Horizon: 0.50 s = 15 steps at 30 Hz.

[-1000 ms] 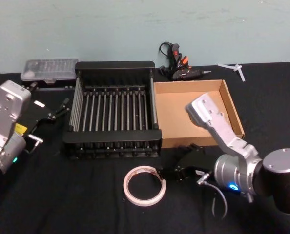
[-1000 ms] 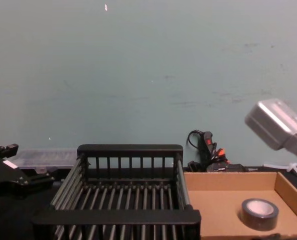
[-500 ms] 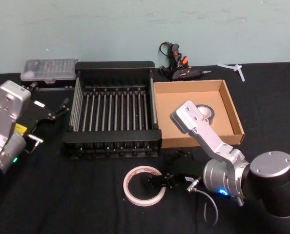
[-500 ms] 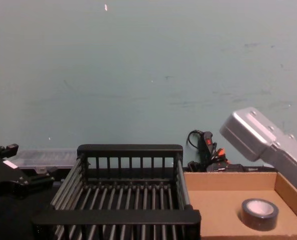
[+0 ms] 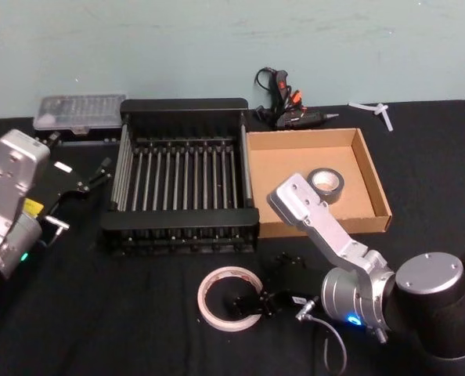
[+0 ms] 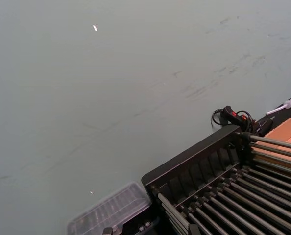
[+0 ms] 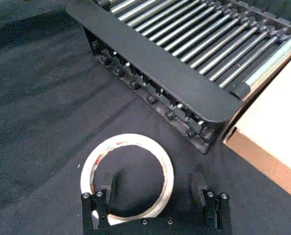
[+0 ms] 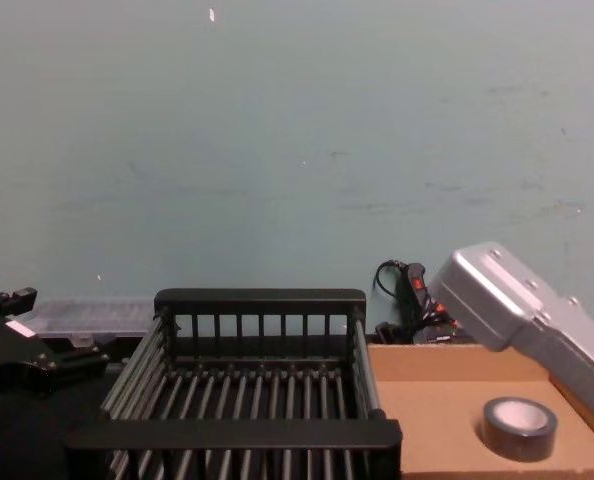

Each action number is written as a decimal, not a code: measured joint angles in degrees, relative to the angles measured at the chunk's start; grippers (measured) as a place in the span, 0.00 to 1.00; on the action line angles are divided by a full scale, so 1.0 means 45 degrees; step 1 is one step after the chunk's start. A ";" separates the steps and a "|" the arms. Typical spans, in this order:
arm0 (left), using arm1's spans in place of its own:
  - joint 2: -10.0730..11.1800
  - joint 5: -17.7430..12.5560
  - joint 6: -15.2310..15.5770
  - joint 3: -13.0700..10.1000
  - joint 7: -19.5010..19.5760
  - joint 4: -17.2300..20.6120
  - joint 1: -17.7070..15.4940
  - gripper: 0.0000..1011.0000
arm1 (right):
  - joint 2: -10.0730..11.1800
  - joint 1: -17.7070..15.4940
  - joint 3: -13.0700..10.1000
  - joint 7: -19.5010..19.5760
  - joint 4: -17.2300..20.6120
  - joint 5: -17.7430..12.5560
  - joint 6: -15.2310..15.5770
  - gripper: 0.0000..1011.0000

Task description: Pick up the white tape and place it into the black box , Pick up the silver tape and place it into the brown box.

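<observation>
The right gripper sits low on the tabletop, jaws spread astride the near rim of the white tape, ready to pinch. The silver tape lies in the brown box; the black box waits.

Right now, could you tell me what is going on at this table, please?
The right claw is open, low over the black cloth, straddling the near wall of the wide white tape roll, one finger inside the ring. The dark grey metallic tape roll already lies in the shallow brown cardboard box. The black slatted plastic crate holds nothing. The left claw sits parked beside the crate.
</observation>
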State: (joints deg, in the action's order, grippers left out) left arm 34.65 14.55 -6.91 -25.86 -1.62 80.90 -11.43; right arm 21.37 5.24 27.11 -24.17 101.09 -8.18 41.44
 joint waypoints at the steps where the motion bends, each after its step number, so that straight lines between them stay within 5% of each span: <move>1: 0.0000 0.0000 0.0000 0.0000 0.0000 0.0000 0.0000 0.99 | -0.0002 -0.0009 0.0004 -0.0005 0.0003 0.0003 0.0012 0.99; 15: 0.0000 0.0000 0.0000 0.0000 0.0000 0.0000 0.0000 0.99 | -0.0084 -0.0038 0.0038 -0.0062 -0.0068 0.0036 0.0140 0.99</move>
State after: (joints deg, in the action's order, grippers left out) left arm 34.64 14.55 -6.91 -25.86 -1.62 80.90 -11.43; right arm 20.99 5.07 27.28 -24.45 100.79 -8.02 42.07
